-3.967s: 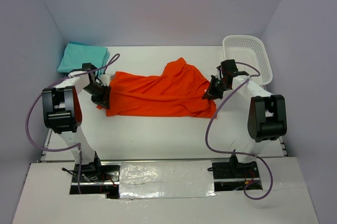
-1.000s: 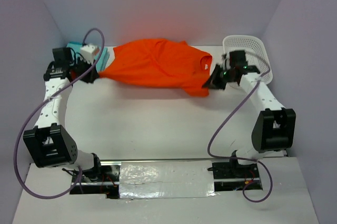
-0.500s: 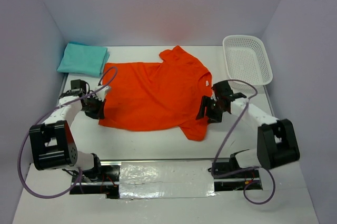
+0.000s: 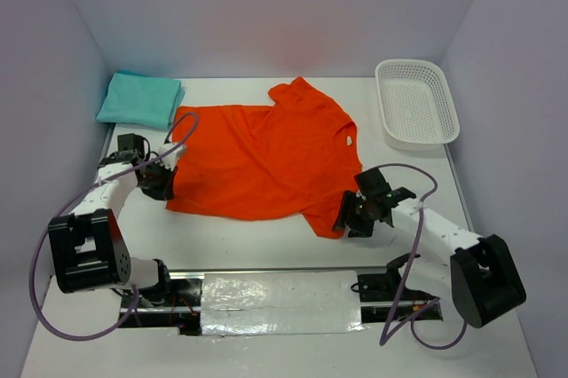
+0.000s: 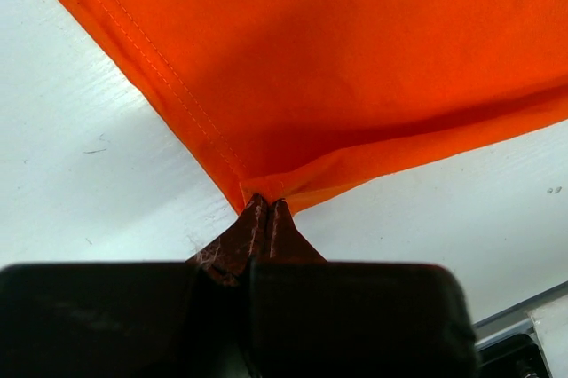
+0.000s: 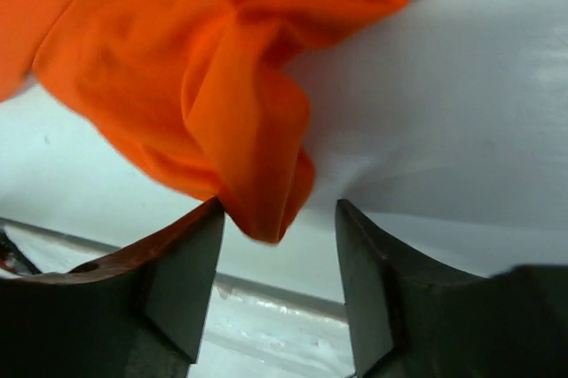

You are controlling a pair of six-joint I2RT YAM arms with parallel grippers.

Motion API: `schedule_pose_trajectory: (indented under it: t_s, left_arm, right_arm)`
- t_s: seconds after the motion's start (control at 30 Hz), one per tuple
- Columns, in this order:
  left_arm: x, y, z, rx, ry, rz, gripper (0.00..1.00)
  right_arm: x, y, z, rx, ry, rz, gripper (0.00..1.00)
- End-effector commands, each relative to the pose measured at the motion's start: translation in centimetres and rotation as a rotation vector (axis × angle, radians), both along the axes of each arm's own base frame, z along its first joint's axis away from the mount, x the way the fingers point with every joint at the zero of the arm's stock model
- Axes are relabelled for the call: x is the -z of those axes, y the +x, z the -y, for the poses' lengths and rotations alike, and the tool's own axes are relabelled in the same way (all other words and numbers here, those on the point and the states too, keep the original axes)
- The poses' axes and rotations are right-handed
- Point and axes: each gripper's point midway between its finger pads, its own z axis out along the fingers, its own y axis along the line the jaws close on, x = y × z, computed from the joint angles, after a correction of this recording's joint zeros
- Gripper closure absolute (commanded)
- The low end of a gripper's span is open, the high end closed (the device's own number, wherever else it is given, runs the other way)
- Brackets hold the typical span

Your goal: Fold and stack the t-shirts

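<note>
Plainly, the bright orange cloth t-shirt [image 4: 262, 161] lay spread on the white worktop [image 4: 257, 240]. Left fingers [image 5: 259, 225] pinched its hem corner; right fingers [image 6: 182, 263] stood wide around the rumpled sleeve [image 6: 248, 129], probably best flattened first.

table [image 4: 266, 240] white | orange t-shirt [image 4: 257, 161] spread mid-table | teal t-shirt [image 4: 140, 98] folded, far-left corner | basket [image 4: 383, 67] far-right

Spread t-shirt [image 4: 262, 161] flat on table [image 4: 266, 245], across middle, from left side to just right of centre. Folded t-shirt [image 4: 140, 98] in far left corner, behind spread one, apart from it. Basket [image 4: 424, 140] in far right corner, right of spread t-shirt. Left gripper [image 4: 160, 185] at spread t-shirt's near left corner. Right gripper [image 4: 348, 216] at its near right tip, toward table's near edge.
</note>
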Motion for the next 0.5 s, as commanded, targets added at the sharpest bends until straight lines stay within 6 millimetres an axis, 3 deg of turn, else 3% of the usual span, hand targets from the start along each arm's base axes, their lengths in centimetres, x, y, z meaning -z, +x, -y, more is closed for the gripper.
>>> schedule_pose_trajectory:
  t_s: [0.0, 0.1, 0.23, 0.3, 0.33, 0.37, 0.4, 0.43, 0.47]
  left_arm:
    - [-1.0, 0.3, -0.3, -0.006, 0.010, 0.031, 1.00]
    - [-1.4, 0.4, -0.4, -0.002, 0.017, 0.041, 1.00]
    - [-2.5, 1.0, -0.6, -0.018, 0.020, 0.078, 1.00]
    - [-3.8, 2.9, -0.8, -0.022, 0.014, 0.135, 1.00]
    - [-5.4, 5.3, -1.3, -0.034, 0.017, 0.183, 1.00]
    - [-6.9, 7.1, -1.4, -0.068, -0.003, 0.217, 1.00]
    - [-8.3, 9.0, -1.1, -0.071, -0.035, 0.246, 1.00]
    - [-12.0, 13.5, -1.6, -0.079, -0.052, 0.315, 1.00]
    - [-14.7, 15.9, -1.7, -0.114, -0.087, 0.353, 1.00]
  right_arm:
    - [0.0, 2.8, -1.6, 0.030, 0.028, 0.058, 0.41]
    - [0.9, 3.0, -2.4, 0.016, 0.056, 0.038, 0.54]
    - [1.0, 3.7, -2.2, 0.028, 0.042, 0.052, 1.00]
    - [-1.3, 6.4, -2.5, 0.026, 0.050, 0.120, 1.00]
    - [-2.3, 7.5, -2.1, 0.000, 0.031, 0.138, 1.00]
    - [-5.8, 12.0, -2.1, 0.023, 0.055, 0.215, 1.00]
    - [-7.8, 14.3, -1.7, 0.026, 0.061, 0.251, 1.00]
    - [-12.7, 19.3, -1.2, 0.020, 0.084, 0.325, 1.00]
    - [-15.6, 22.0, -0.8, 0.019, 0.091, 0.371, 1.00]
